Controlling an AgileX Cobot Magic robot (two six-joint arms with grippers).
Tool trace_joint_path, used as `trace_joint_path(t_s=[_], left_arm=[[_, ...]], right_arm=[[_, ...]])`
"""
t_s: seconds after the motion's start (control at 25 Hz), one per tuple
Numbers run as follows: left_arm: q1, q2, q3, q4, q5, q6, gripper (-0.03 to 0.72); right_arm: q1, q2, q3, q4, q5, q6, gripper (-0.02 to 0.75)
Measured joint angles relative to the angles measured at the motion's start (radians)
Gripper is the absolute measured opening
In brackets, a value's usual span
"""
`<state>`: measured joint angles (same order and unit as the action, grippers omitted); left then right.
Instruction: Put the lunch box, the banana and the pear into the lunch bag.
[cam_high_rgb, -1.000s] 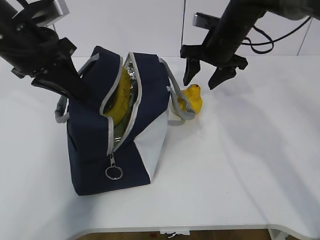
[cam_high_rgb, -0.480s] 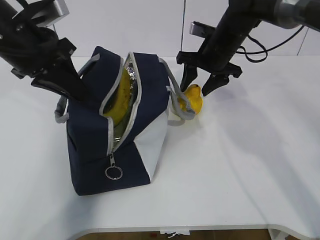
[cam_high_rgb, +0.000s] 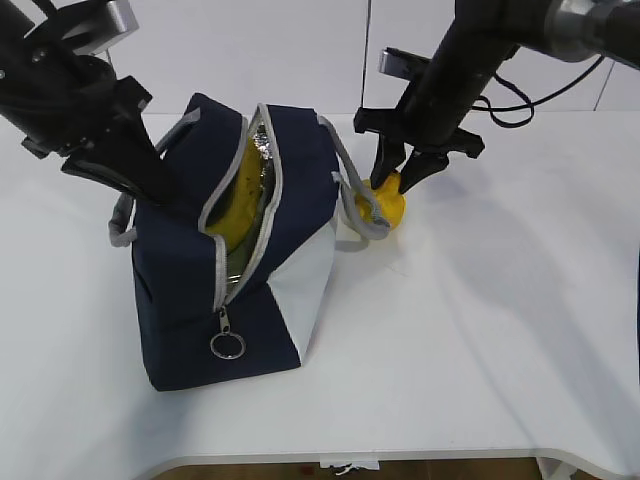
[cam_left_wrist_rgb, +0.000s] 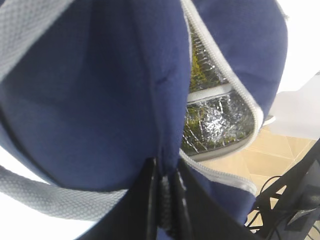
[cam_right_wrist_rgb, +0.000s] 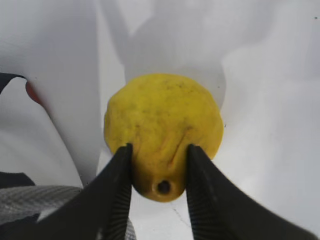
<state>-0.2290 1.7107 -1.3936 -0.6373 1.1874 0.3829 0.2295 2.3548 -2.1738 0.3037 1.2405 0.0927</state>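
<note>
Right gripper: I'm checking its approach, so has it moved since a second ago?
Yes. The right gripper has come down toward the pear, which stayed beside the lunch bag, and its jaws have narrowed around it.

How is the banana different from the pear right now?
The banana is long and stands inside the open lunch bag; the pear is short, round and sits on the table beside the bag. No end effector touches the banana; the right end effector pinches the pear's neck. Both are yellow.

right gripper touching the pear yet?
Touching. In the right wrist view both fingers of the right gripper press the pear's narrow neck, with no gap either side.
</note>
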Motion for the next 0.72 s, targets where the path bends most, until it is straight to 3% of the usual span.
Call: trace_joint_path(t_s=[0.48,0.72], left_arm=[[0.000,0.000,0.000,0.007,0.002,0.000,0.015],[0.000,0.000,0.000,0.013,0.002,0.000,0.015]], right_arm=[[0.000,-0.200,-0.014,-0.007,0.004,-0.035,0.244],[0.006,-0.334,-0.019,0.134,0.012,-0.079,0.243]])
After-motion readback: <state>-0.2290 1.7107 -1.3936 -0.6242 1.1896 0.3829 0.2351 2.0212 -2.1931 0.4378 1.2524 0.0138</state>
